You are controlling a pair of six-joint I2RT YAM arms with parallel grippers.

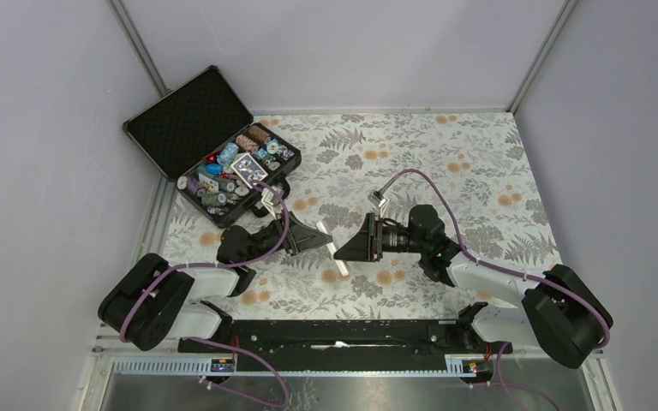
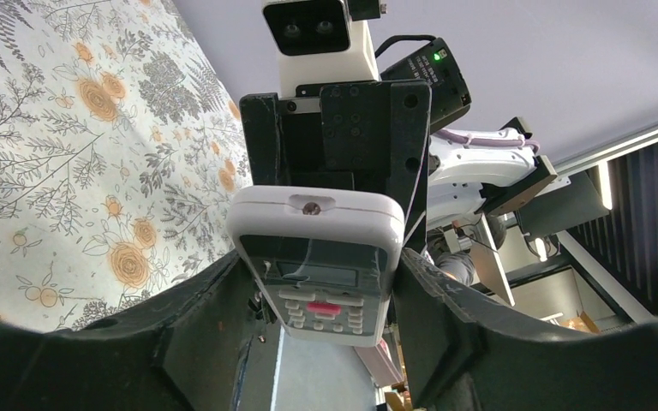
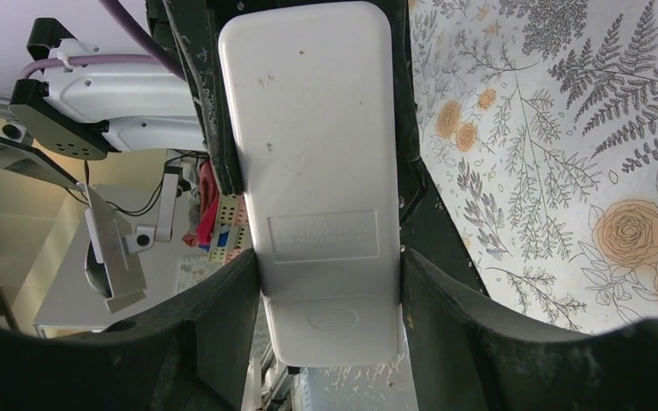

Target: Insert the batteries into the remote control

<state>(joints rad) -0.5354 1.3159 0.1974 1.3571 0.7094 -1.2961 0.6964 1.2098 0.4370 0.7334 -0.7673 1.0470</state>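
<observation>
White plastic rectangular remote control: held off the table between the two arms, with one end in each gripper.
Left gripper: black fingers pressed against both long edges of the remote control at its screen end. The dark screen, rows of small buttons and one red button face this wrist's camera.
Right gripper: black fingers clamped on both long edges at the opposite end. The plain white back faces its camera, with a faint rectangular label panel and an oval ribbed patch nearer the fingers.
Meeting point: in the top view both grippers point at each other, tips nearly touching, over the near middle of the table.
Floral-printed grey and orange tablecloth: covers the table under the arms.
Black hard case: lies open at the far left corner, its foam-lined lid swung toward the left wall.
Coloured spools and other small items: fill the tray of the case.
</observation>
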